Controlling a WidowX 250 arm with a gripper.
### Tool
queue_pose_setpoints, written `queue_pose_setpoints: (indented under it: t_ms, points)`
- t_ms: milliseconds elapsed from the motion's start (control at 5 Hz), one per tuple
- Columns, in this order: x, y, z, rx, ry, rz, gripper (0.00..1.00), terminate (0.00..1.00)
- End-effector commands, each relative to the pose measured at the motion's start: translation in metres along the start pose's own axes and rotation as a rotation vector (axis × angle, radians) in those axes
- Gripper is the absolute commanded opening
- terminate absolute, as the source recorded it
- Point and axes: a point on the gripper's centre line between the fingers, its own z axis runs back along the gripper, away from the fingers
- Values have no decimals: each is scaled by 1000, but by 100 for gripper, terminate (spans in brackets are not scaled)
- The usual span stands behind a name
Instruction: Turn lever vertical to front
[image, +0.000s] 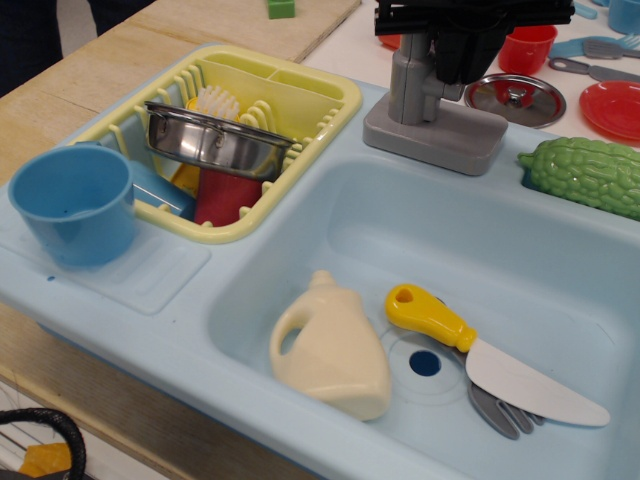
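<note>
The grey toy faucet (408, 92) stands on its rectangular base (435, 132) behind the light blue sink basin (560, 260). My black gripper (465, 58) hangs over the top of the column, its fingers reaching down just right of it. The lever is hidden behind the gripper body at the top edge of the view. I cannot tell how the jaws stand or whether they touch the lever.
The round silver lid (515, 98) lies right of the faucet, with a red cup (527, 45) and a red plate (615, 108) beyond. A green gourd (585, 175) sits on the sink rim. The basin holds a cream bottle (330, 345), a yellow-handled knife (430, 315) and a fork (500, 410). A yellow dish rack (310, 105) holds a steel pot (215, 140). A blue cup (72, 205) stands at the left.
</note>
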Motion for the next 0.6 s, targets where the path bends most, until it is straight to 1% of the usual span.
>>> queue_pose_setpoints:
  t_ms: [0, 200, 400]
  points:
    - [-28, 8, 3, -31, 55, 30, 0, 0]
    - [-35, 10, 5, -27, 85, 44, 0, 0]
    - [-47, 14, 0, -33, 146, 73, 0, 0]
